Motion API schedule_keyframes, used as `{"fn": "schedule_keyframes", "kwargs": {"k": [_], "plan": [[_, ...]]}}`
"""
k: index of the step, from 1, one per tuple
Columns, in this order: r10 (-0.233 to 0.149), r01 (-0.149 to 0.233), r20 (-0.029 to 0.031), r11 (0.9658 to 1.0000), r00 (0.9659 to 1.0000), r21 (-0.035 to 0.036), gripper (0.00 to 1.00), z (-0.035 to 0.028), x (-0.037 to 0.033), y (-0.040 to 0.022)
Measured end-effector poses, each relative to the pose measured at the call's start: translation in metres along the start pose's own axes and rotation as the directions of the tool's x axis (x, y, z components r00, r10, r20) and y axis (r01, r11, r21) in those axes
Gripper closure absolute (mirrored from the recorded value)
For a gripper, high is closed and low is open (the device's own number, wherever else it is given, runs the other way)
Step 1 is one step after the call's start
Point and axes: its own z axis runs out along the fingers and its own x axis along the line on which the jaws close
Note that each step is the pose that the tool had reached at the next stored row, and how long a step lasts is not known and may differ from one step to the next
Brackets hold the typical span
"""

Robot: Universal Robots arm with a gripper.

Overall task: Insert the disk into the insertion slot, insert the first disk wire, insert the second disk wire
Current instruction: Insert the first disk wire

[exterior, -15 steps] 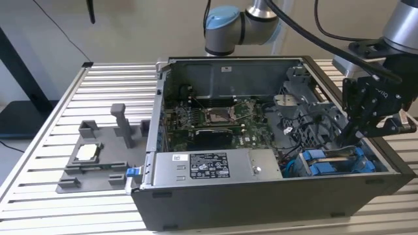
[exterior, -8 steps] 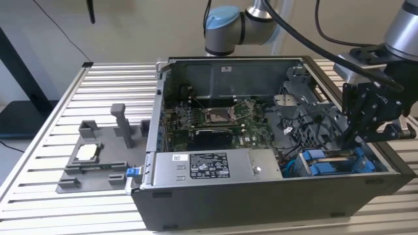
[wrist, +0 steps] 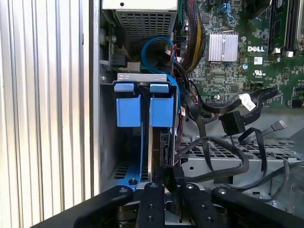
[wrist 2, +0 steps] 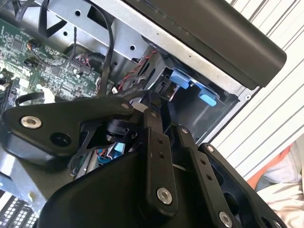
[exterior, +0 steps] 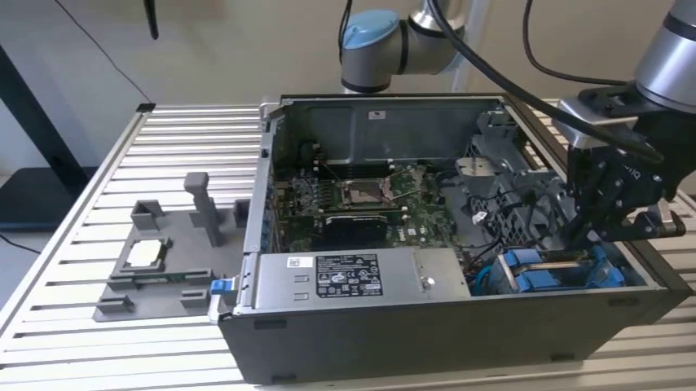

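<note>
The gripper (exterior: 579, 238) hangs low at the exterior view's right, reaching down into the open computer case (exterior: 435, 342). It is just above the disk (exterior: 527, 277), whose blue carrier stands in the case's near corner, beside the grey power supply (exterior: 348, 277). In the second wrist view the gripper (wrist 2: 159, 111) sits close over the bay. The disk (wrist 2: 183, 80) shows its two blue tabs just beyond it, and black cables (wrist 2: 107, 52) trail across the motherboard (wrist 2: 42, 66). In the first wrist view the disk (wrist: 160, 111) appears seated edge-on in the insertion slot (wrist: 141, 77). The gripper (wrist: 172, 176) is at the end away from the tabs, among the loose black cables (wrist: 211, 138). The likely trouble here is a snag. The cables crowd the jaws, so a plug could meet the drive's port skewed and jam, or a loop could be caught and dragged. The jaws stand drawn in narrow, nearly together; whether they pinch a wire's plug cannot be told.
</note>
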Motion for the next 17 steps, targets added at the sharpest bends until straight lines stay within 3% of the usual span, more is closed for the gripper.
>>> {"fn": "schedule_keyframes", "kwargs": {"k": [2,5,17], "plan": [[0.000,0.000,0.0059,1.0000,1.0000,0.0001,0.81,0.0008,0.0000,-0.0003],[0.000,0.000,0.0100,1.0000,1.0000,0.0002,0.81,0.0016,0.0000,-0.0007],[0.000,0.000,0.0127,1.0000,0.9999,0.0004,0.81,0.0058,0.0015,-0.0022]]}}
